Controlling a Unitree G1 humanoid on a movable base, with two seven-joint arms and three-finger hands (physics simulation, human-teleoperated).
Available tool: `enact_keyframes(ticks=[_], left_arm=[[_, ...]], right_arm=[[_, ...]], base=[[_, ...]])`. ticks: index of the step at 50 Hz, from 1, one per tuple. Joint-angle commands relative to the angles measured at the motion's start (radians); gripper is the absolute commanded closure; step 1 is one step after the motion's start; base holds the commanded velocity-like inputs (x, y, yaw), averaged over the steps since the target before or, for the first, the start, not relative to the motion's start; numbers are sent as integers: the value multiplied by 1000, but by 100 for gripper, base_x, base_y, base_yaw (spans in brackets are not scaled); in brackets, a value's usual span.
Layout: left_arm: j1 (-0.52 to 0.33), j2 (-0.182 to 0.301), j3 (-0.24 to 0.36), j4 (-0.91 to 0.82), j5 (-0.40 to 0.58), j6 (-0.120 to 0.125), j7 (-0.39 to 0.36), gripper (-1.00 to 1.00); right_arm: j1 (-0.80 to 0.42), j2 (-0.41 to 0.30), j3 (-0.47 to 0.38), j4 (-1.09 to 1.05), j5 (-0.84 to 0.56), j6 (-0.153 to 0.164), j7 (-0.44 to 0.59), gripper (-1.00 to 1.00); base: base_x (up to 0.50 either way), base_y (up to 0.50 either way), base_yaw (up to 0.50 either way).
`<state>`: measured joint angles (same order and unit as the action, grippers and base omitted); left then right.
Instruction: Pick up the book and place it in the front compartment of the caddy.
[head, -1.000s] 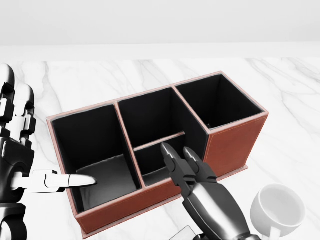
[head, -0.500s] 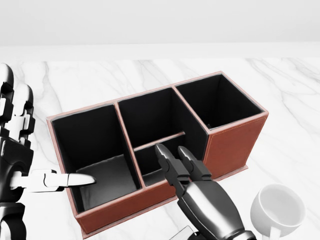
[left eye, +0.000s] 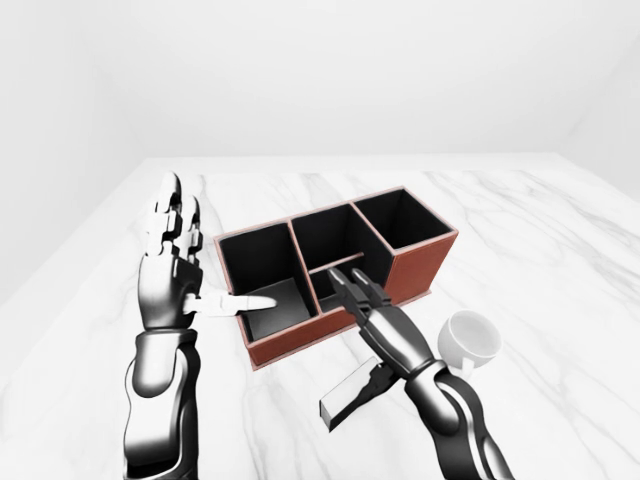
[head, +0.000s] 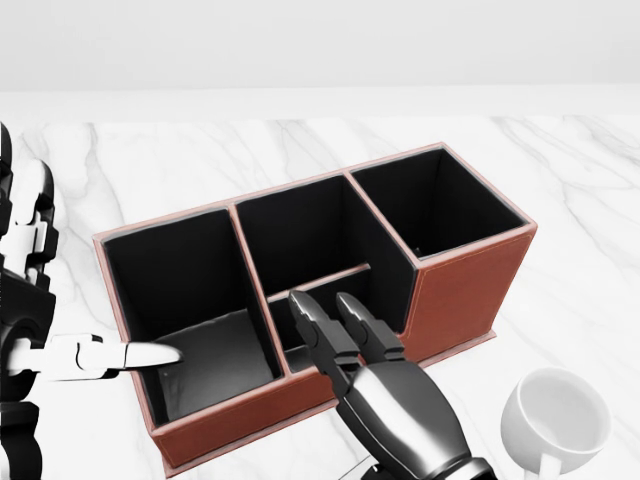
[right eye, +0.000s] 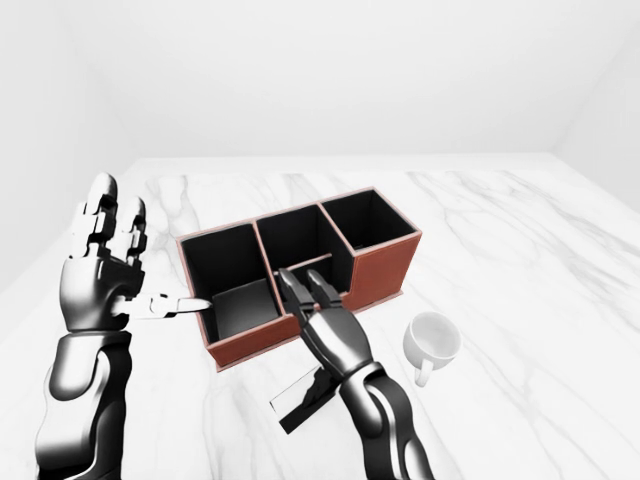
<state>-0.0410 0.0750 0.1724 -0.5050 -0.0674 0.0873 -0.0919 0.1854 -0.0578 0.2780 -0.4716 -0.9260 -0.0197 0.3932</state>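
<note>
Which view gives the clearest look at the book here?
The left-eye view: the book lies flat on the marble table under the right robot hand, below the caddy. The right-eye view shows it similarly but darker; the head view catches only a sliver at its bottom edge.

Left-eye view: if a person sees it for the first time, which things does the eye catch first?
Probably the red-brown caddy with black compartments, at the middle of the marble table. Next, the two black hands: the left hand stands open at the caddy's left end, and the right hand reaches over its near wall. Under the right arm lies the book; a white mug stands to its right.
</note>
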Motion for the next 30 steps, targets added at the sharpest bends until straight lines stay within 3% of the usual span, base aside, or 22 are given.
enact_keyframes(ticks=[1,30], left_arm=[[-9,9,15,-16,-4,0,-4,-100],[-16,15,29,-34,-8,0,-11,-100]], right_arm=[[11,-2,26,9,-10,-10,-13,-100],[87,-46,114,30,-32,-28,-88,-100]], base=[[0,0,0],[0,0,0]])
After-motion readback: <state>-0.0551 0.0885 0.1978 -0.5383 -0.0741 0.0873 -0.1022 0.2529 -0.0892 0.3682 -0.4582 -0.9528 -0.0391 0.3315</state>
